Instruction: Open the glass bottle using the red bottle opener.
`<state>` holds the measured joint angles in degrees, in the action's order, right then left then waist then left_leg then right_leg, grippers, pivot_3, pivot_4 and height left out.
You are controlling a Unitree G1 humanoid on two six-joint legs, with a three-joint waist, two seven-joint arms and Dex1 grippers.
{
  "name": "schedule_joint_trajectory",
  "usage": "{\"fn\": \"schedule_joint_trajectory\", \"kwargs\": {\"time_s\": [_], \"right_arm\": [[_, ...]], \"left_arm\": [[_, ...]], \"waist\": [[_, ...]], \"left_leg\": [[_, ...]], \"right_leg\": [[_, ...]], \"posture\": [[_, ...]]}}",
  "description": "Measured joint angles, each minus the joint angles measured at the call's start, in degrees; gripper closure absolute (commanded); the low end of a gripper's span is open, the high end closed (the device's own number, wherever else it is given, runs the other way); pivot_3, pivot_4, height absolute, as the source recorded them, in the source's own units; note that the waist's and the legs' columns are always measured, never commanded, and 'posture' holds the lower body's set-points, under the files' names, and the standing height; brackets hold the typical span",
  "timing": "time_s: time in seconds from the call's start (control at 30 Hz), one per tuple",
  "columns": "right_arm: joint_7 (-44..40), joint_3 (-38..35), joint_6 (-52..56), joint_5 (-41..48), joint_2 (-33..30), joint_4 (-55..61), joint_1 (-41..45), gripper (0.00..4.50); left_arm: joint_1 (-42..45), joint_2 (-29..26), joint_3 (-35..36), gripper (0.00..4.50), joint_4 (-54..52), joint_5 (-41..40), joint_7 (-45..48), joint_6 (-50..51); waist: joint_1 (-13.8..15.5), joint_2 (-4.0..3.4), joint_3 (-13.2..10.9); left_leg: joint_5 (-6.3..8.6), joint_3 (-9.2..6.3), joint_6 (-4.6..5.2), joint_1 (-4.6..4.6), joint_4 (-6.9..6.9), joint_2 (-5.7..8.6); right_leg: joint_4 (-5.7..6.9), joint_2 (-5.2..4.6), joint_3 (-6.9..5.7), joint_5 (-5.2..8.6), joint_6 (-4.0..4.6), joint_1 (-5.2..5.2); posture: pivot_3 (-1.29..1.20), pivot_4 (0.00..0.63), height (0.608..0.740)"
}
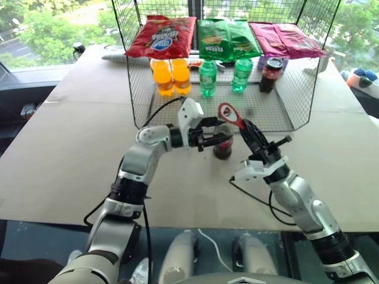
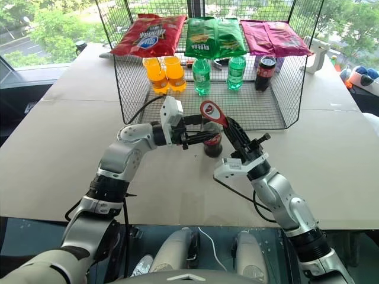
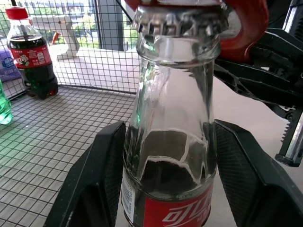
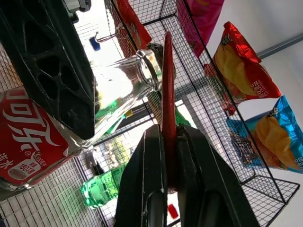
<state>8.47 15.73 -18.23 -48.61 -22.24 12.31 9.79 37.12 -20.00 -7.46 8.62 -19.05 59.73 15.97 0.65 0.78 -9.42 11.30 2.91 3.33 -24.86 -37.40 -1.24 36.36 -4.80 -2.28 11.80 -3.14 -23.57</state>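
The glass bottle (image 1: pixel 223 148) stands upright on the table just in front of the wire basket, dark cola inside and a red label (image 3: pixel 182 210) around it. My left gripper (image 1: pixel 217 139) reaches in from the left and is shut on the bottle's shoulder, one finger (image 3: pixel 97 182) on each side. The metal cap (image 3: pixel 177 21) sits on the neck. The red bottle opener (image 1: pixel 230 114) has its ring head against the cap (image 4: pixel 154 49). My right gripper (image 1: pixel 244 126) is shut on the opener's handle (image 4: pixel 168 123), slanting up from the right.
The wire basket (image 1: pixel 296 100) right behind the bottle holds orange bottles (image 1: pixel 171 76), green bottles (image 1: pixel 208 77) and a stubby cola container (image 1: pixel 270 74). Snack bags (image 1: pixel 225 38) lie across its top. A black cable (image 1: pixel 260 198) trails on the table by my right arm.
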Motion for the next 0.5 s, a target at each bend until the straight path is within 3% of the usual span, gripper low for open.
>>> {"fn": "schedule_joint_trajectory", "kwargs": {"time_s": [0.5], "right_arm": [[-16.7,-2.6,9.4,1.8,-1.4,11.7,-1.1,4.5]], "left_arm": [[1.3,0.2,-0.1,2.27,1.6,0.5,1.1,0.1]], "waist": [[0.1,0.01,0.0]], "left_leg": [[0.0,0.0,0.0,0.0,-0.01,-0.02]], "right_leg": [[0.03,-0.02,0.0,0.01,-0.01,-0.01]], "posture": [[0.0,0.15,0.74]]}}
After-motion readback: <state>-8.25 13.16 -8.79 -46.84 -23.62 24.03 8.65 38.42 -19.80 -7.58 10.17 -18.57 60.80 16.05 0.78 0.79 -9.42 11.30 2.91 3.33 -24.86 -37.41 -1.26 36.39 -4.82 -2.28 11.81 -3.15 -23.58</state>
